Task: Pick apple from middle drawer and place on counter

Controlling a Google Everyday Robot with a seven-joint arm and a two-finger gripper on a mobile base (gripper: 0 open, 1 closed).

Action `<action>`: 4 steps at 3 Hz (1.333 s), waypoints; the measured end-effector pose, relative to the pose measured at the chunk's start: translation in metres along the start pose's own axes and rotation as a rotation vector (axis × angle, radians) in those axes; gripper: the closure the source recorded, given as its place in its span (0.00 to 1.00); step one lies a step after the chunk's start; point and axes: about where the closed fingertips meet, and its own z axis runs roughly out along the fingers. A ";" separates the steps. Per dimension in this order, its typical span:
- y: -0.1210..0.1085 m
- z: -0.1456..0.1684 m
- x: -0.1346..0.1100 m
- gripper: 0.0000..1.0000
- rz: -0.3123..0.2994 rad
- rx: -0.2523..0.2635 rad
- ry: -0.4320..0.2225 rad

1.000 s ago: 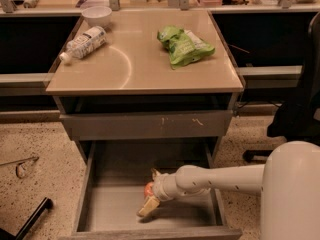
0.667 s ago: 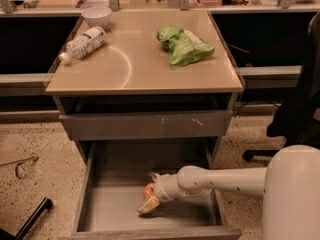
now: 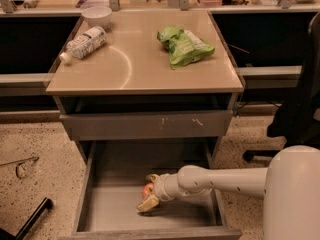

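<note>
Counter [image 3: 140, 69] holds bottle [image 3: 85, 42], bowl [image 3: 96, 15], green bag [image 3: 184, 45] — in middle drawer [image 3: 115, 209], pincer [image 3: 149, 191] closes around apple [image 3: 146, 188].

We list: the apple [image 3: 148, 189], small, round, red-orange, resting on the flat grey bottom of the middle drawer [image 3: 112, 206], near the centre, with the gripper [image 3: 145, 192] at it. The drawer, grey wood-grain, stands pulled open. The counter [image 3: 145, 71], a glossy beige surface, tops the cabinet above.
</note>
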 end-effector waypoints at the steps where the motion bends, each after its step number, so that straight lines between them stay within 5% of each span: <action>1: 0.000 0.000 0.000 0.88 0.000 0.000 0.000; 2: 0.000 0.000 0.000 1.00 0.000 0.000 0.000; 4: 0.001 -0.007 -0.010 1.00 -0.006 0.002 0.002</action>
